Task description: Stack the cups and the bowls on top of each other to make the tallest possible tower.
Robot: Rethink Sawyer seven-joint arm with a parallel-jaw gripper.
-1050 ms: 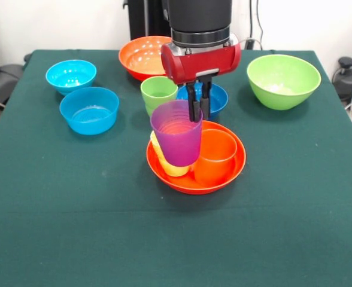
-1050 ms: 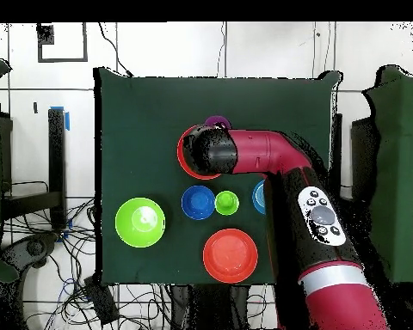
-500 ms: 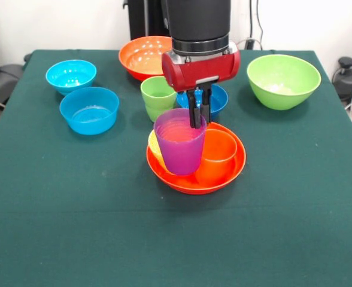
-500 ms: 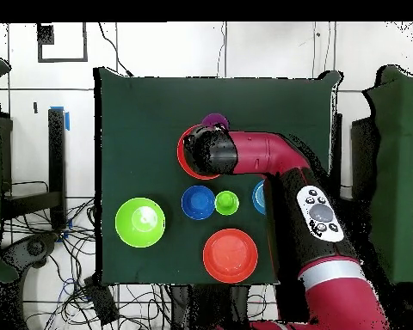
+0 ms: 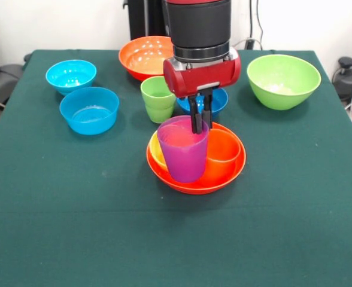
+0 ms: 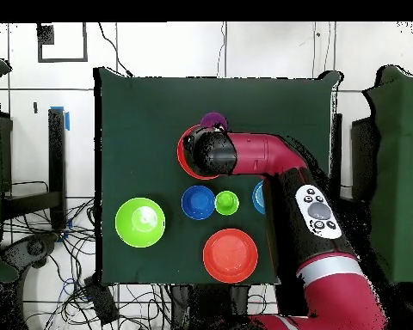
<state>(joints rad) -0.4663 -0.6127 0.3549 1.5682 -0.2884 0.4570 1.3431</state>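
Observation:
My gripper point(image 5: 199, 127) is shut on the far rim of the purple cup point(image 5: 184, 150), which hangs upright, above the near edge of the near orange bowl point(image 5: 224, 178). Behind the purple cup, the yellow cup point(image 5: 155, 149) shows only as a sliver. The orange cup point(image 5: 222, 153) stands to its right in that bowl. The green cup point(image 5: 158, 98) stands on the cloth behind. In the overhead view the arm covers most of the orange bowl point(image 6: 181, 151); the purple cup point(image 6: 213, 119) peeks out above it.
Behind the gripper sits a dark blue bowl point(image 5: 217, 100). A second orange bowl point(image 5: 141, 55) is at the back. The lime green bowl point(image 5: 282, 80) is at the right, and two light blue bowls point(image 5: 71, 74) point(image 5: 89, 110) are at the left.
The gripper has come down with the purple cup, from above the yellow cup to just above the orange bowl's near edge, and shifted slightly right.

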